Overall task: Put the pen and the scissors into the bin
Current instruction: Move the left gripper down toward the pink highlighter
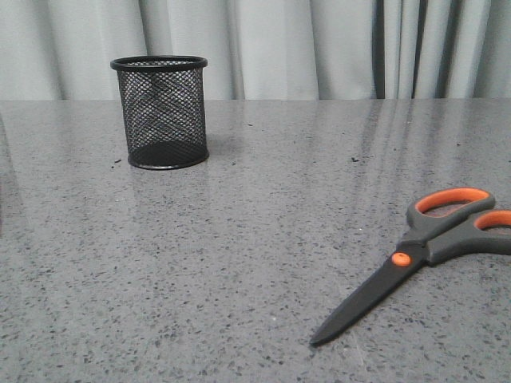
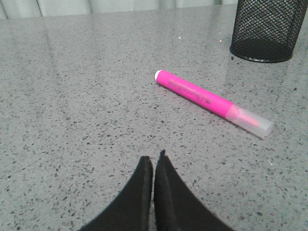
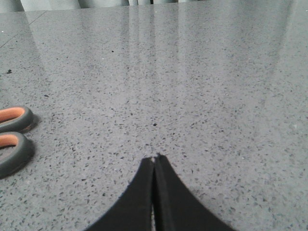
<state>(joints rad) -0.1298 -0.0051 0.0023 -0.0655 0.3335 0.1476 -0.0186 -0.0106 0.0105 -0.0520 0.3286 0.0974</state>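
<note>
The bin (image 1: 162, 112), a black wire-mesh cup, stands upright and empty at the table's far left; its base also shows in the left wrist view (image 2: 266, 30). The scissors (image 1: 415, 259) lie flat at the front right, blades shut and pointing to the near left; their orange-lined loops show in the right wrist view (image 3: 12, 139). The pink pen (image 2: 211, 102) lies flat on the table in the left wrist view, clear cap toward the bin side; it is out of the front view. My left gripper (image 2: 154, 161) is shut and empty, short of the pen. My right gripper (image 3: 154, 158) is shut and empty beside the scissors' loops.
The grey speckled table (image 1: 255, 207) runs back to a pale curtain (image 1: 319, 48). Neither arm shows in the front view.
</note>
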